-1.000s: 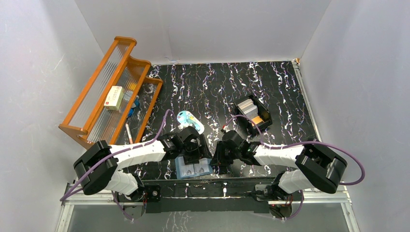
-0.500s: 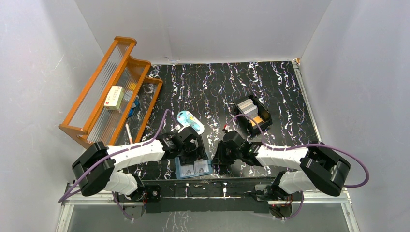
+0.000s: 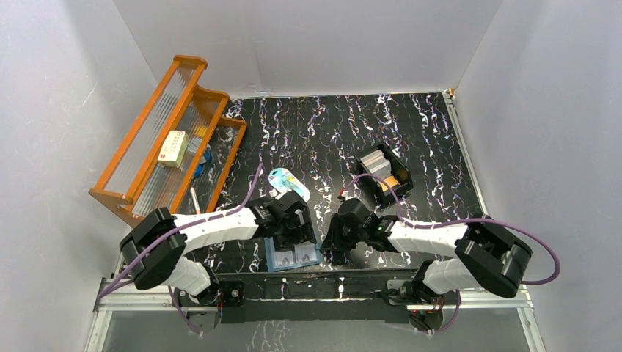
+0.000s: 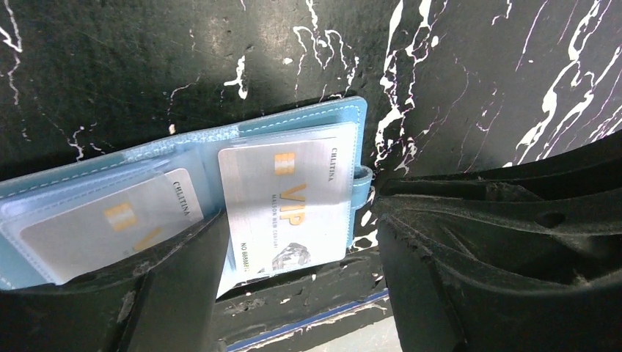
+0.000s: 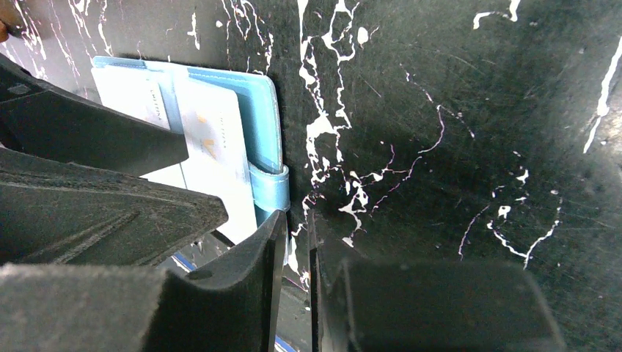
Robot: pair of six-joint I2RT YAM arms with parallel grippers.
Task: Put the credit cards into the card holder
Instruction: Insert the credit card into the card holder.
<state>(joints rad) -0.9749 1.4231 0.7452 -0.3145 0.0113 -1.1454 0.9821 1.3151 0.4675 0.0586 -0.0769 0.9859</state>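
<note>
Left arm [image 3: 213, 229] has swung inward; left gripper [image 4: 330, 257], wide open and empty, straddles the card holder [image 4: 293, 125]. Only the left wrist view resolves VIP lettering on the pocketed credit cards [image 4: 282, 198]. Right gripper [image 5: 297, 286] is nearly closed, with nothing seen in it.

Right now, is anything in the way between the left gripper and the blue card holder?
No, nothing visible. The left gripper hangs wide open right over the card holder, which lies open on the table with two cards showing in its pockets. The right gripper sits off to one side, not between them.

Plain white walls [image 3: 330, 44], black white-veined tabletop [image 3: 330, 125], orange wooden rack [image 3: 189, 62] at left.
</note>
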